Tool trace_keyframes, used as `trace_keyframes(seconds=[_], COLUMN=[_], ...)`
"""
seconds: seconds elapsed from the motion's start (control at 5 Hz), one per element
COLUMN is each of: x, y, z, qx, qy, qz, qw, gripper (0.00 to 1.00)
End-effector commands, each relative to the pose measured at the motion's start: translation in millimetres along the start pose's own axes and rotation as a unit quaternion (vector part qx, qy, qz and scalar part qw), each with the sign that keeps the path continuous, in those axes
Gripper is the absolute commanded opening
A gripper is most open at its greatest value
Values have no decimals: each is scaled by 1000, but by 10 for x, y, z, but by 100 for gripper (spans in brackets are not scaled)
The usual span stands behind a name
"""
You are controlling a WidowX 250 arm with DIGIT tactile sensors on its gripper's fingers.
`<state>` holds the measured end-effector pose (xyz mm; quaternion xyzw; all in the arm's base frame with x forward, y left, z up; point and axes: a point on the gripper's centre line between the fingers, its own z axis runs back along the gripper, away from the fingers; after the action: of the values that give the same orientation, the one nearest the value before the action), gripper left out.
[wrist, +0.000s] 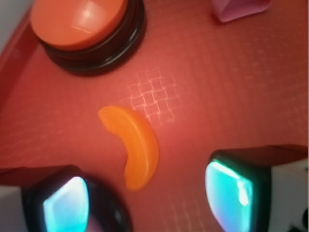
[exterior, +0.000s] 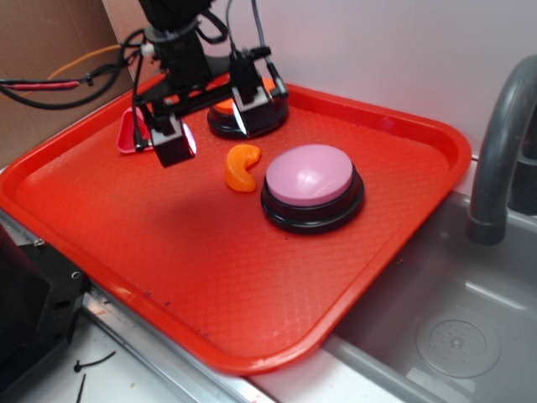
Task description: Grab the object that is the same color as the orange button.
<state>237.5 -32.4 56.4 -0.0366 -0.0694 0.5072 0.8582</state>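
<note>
The sink (exterior: 453, 327) is seen only in the exterior view. On the red tray (exterior: 210, 277), the orange crescent (wrist: 133, 145) is seen lying free between the spread fingers of the gripper (wrist: 149, 195), near the orange button (wrist: 84, 26).

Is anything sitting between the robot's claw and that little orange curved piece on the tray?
Nothing visible does. The open gripper hangs above the orange crescent, with the pink-topped button close beside it. The orange button sits off to one side.
</note>
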Motion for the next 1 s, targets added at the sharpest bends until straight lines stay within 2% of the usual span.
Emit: trace_keyframes(seconds=[0.0,0.2,0.4,0.8], x=[254,258,225,180], y=[-1,-35,-17,-21], z=[-233,-349,-395,-350], qx=[-2,5,17,24], qy=[19,34,30,17], qz=[24,5,-6,-19], qw=[1000,999,999,999], gripper=[100,76,0,0])
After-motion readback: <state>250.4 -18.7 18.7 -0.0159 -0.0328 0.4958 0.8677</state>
